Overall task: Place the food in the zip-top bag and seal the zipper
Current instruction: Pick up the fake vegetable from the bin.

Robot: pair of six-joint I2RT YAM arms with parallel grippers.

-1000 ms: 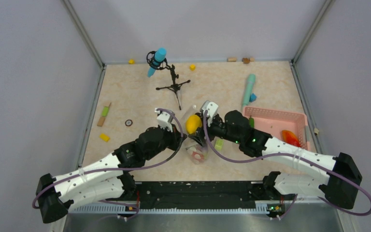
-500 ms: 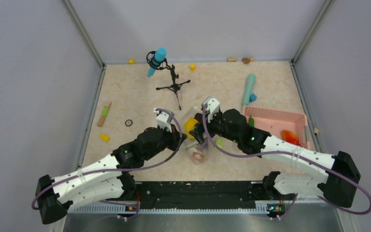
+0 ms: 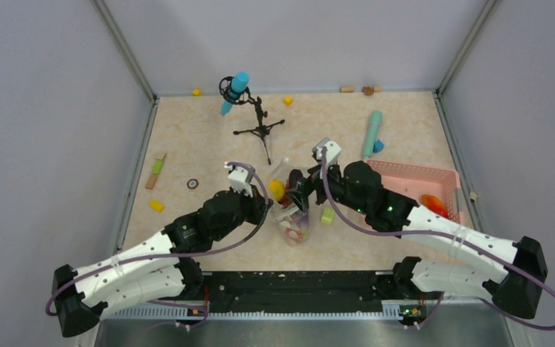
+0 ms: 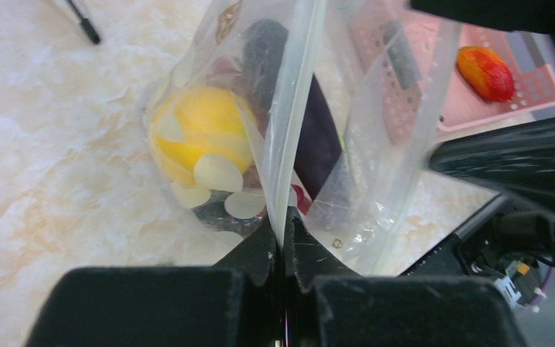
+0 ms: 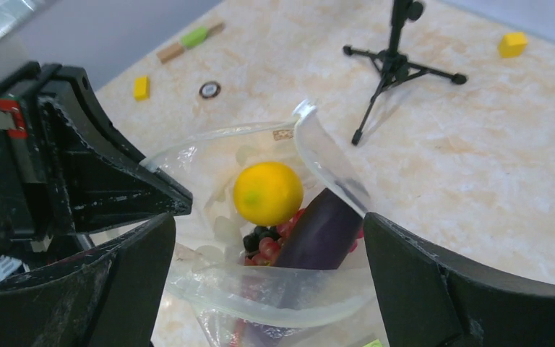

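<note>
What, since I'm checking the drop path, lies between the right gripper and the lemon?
Only the open mouth of the zip-top bag; right wrist view shows the lemon unobstructed beyond the right gripper.

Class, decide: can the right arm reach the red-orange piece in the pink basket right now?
Probably yes: the right gripper stands open and empty, and the red-orange piece lies uncovered in the pink basket.

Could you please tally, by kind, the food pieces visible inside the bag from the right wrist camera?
Yellow lemon: 1
Long dark purple piece: 1
Grape bunch, red and dark berries: 1
Total: 3 visible; the bag may hide more.
</note>
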